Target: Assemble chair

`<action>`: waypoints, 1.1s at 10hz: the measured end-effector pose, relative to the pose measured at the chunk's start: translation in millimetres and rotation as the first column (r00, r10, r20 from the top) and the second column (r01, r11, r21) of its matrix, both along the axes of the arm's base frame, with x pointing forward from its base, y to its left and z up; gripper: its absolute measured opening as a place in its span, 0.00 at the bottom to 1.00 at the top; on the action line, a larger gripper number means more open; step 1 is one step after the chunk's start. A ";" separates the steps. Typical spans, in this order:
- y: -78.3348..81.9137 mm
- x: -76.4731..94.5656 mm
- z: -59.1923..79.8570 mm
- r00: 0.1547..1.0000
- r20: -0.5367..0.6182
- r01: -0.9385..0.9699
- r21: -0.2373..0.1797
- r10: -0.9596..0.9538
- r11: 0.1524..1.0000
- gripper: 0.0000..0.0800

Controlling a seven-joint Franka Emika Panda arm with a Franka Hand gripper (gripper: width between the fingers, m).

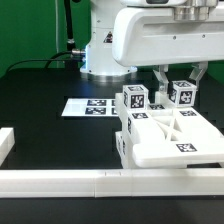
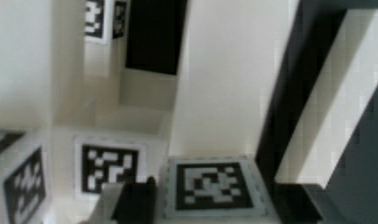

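— Black is the colour of the table (image 1: 40, 120), a matte dark surface that fills most of the exterior view. What is behind it?

— Behind it hangs a green curtain (image 1: 30, 25), and a black cable (image 1: 60, 45) comes down in front of it toward the white base of the arm (image 1: 105, 50).

— What lies on the surface?

— Near the base lies the marker board (image 1: 88, 106), flat, with several tags. Along the near edge runs a long low white rail (image 1: 100, 182), and a short white piece (image 1: 6, 143) stands at the exterior view's left end.

— Where is the chair?

— The chair (image 1: 165, 135) sits on the exterior view's right half of the table, touching the rail or just behind it. It is a blocky white structure with an X-shaped frame on top and two tagged cubes standing at its far side.

— And the gripper?

— The gripper (image 1: 180, 82) hangs over the far side of the chair, its dark fingers on both sides of the right cube (image 1: 183, 95). They press it. The wrist view shows a tagged white end between the fingers, and the dark table and white rail beyond.
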State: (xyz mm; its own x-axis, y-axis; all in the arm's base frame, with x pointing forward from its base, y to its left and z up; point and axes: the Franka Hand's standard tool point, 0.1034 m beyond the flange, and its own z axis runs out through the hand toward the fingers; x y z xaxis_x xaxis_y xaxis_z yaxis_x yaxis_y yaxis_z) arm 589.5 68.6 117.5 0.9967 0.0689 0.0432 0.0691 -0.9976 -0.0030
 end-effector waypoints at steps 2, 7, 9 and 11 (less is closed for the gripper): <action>2.8 0.0 -0.2 0.977 0.002 0.213 0.010 -0.213 0.977 0.36; 7.7 -0.5 -0.6 0.708 -0.019 0.706 0.038 -0.706 0.707 0.36; 8.6 0.2 -0.5 0.578 -0.027 0.816 0.042 -0.816 0.577 0.36; 8.9 0.1 -0.6 0.571 -0.029 0.821 0.043 -0.821 0.569 0.36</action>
